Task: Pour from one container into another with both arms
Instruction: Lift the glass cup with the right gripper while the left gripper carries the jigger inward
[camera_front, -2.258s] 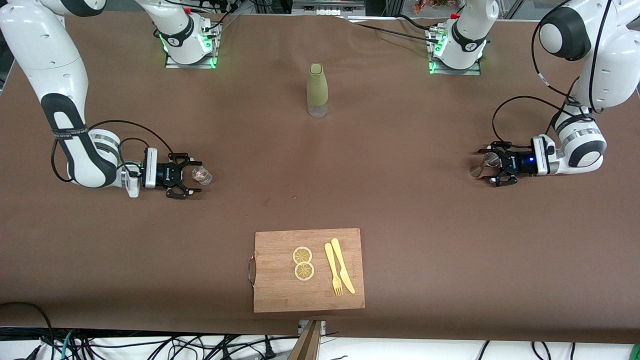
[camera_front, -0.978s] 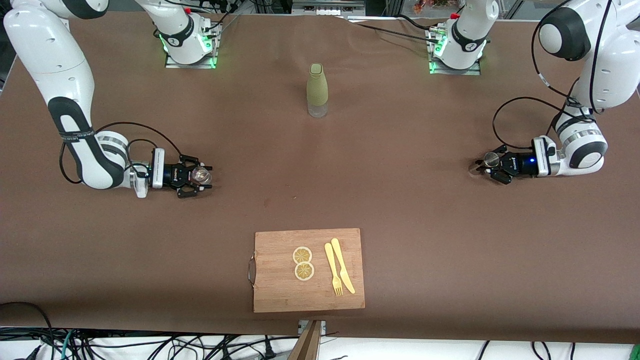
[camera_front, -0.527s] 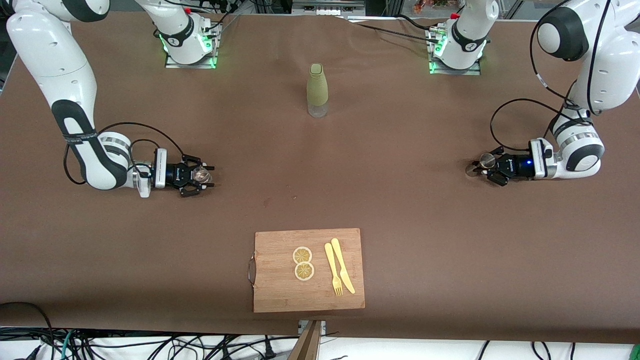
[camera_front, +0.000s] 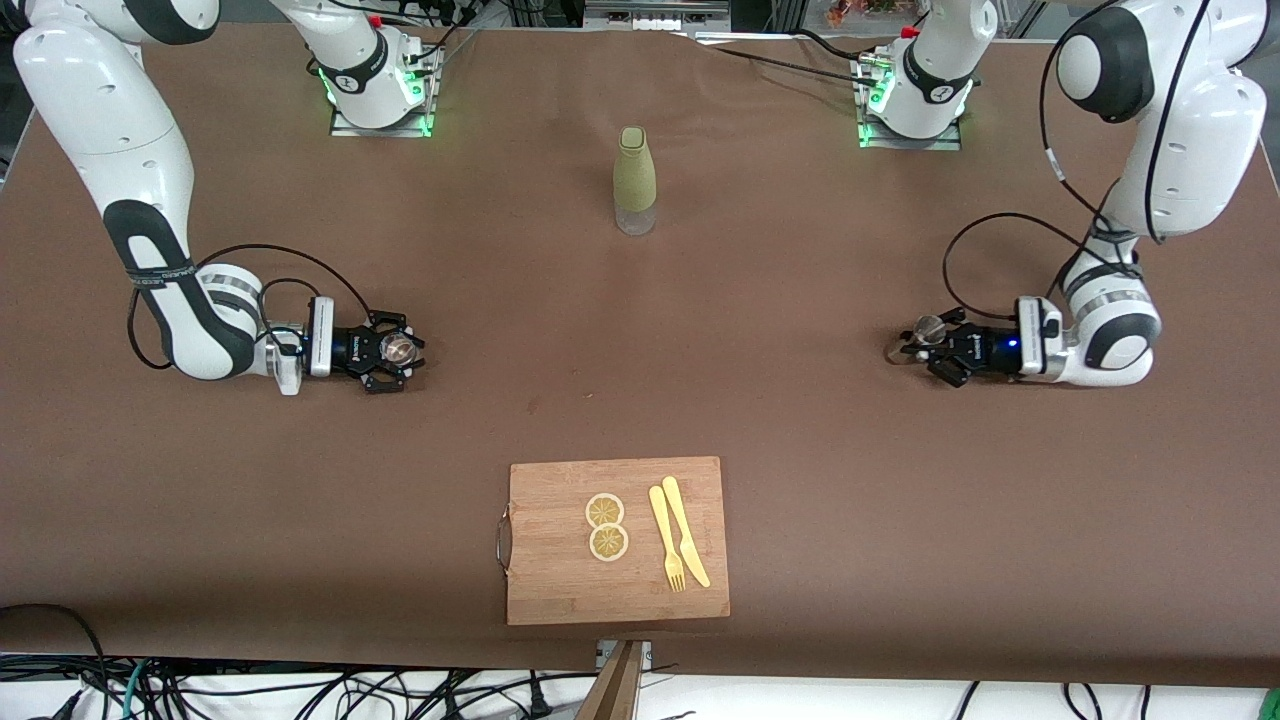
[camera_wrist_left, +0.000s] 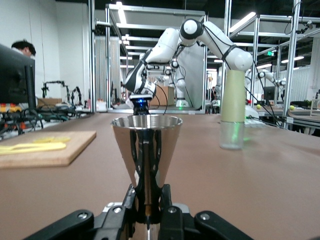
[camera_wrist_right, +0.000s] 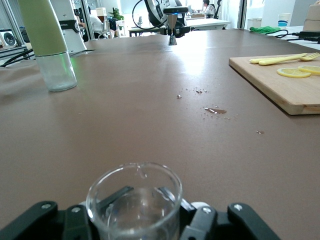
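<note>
Overhead, the green bottle (camera_front: 634, 180) stands upright mid-table between the two bases and serves as the landmark. Toward the left arm's end from it, and nearer the camera, the left gripper (camera_front: 925, 345) is clamped on a small metal cup (camera_front: 927, 327), held low over the table. Toward the right arm's end from the bottle, also nearer the camera, the right gripper (camera_front: 398, 350) has its fingers closed around a clear glass beaker (camera_front: 400, 347) low at the tabletop. Well nearer the camera than the bottle lies a wooden cutting board (camera_front: 560, 580) carrying two lemon slices (camera_front: 606, 526) and a yellow fork (camera_front: 666, 538) and knife (camera_front: 686, 531); nothing stands between the grippers. From the left wrist, the metal cup (camera_wrist_left: 146, 148) stands upright, flaring upward in the pinched fingers (camera_wrist_left: 134, 216), with the bottle (camera_wrist_left: 232, 109) beside it. From the right wrist, the beaker (camera_wrist_right: 134, 207) sits upright in the gripper (camera_wrist_right: 135, 212), the bottle (camera_wrist_right: 47, 42) and board (camera_wrist_right: 280, 85) ahead, small spilled drops (camera_wrist_right: 215, 110) on the brown cover
</note>
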